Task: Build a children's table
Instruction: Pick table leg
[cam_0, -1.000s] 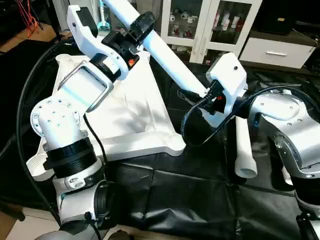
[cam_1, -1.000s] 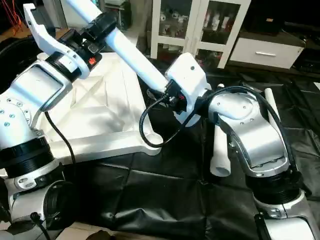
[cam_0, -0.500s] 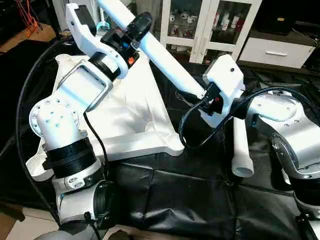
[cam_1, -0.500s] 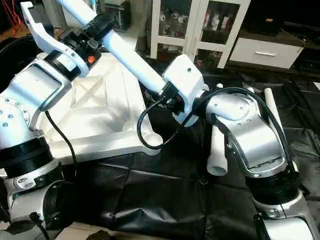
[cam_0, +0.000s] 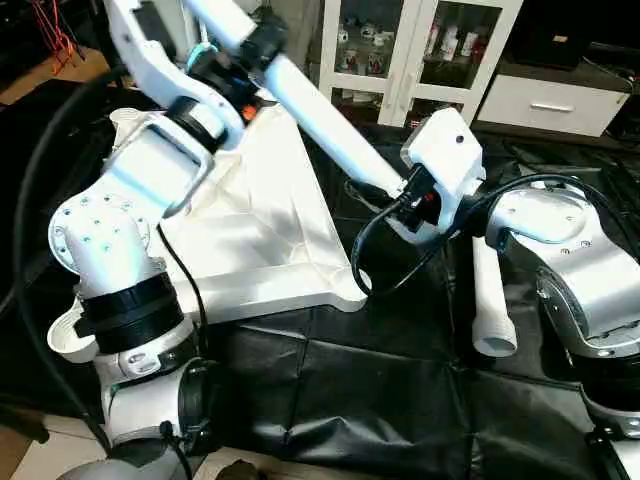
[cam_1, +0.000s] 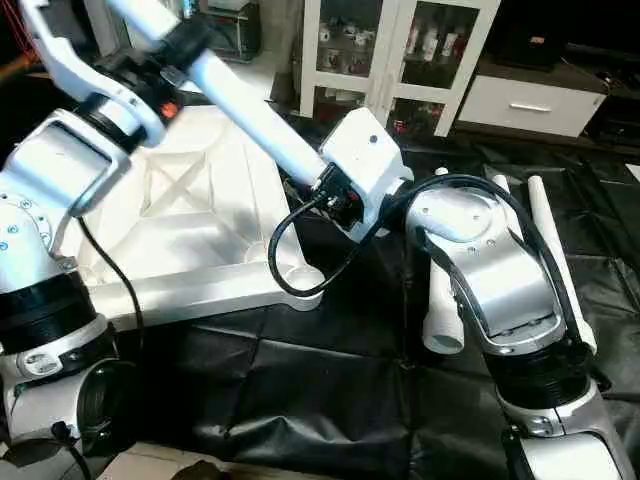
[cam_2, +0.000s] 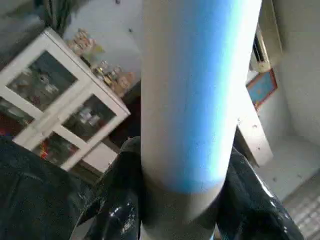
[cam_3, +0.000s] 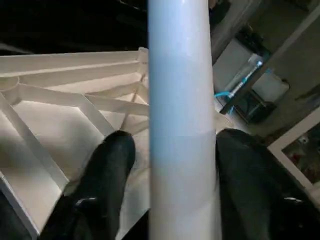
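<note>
A leg (cam_0: 320, 105) slants above the tabletop (cam_0: 250, 230); spare legs (cam_1: 445, 300) lie to its right.

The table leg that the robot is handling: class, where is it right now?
The leg slants through the air above the upturned table top, left of centre in the head views. The left gripper clamps its upper part; the right gripper straddles its lower end.

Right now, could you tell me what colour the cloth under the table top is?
The cloth is black, clearest in the right eye view.

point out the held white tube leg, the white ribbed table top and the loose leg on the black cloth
held white tube leg (cam_0: 320, 115), left eye view, mid shaft
white ribbed table top (cam_1: 215, 240), right eye view, underside panel
loose leg (cam_0: 492, 300), left eye view, lower shaft
</note>
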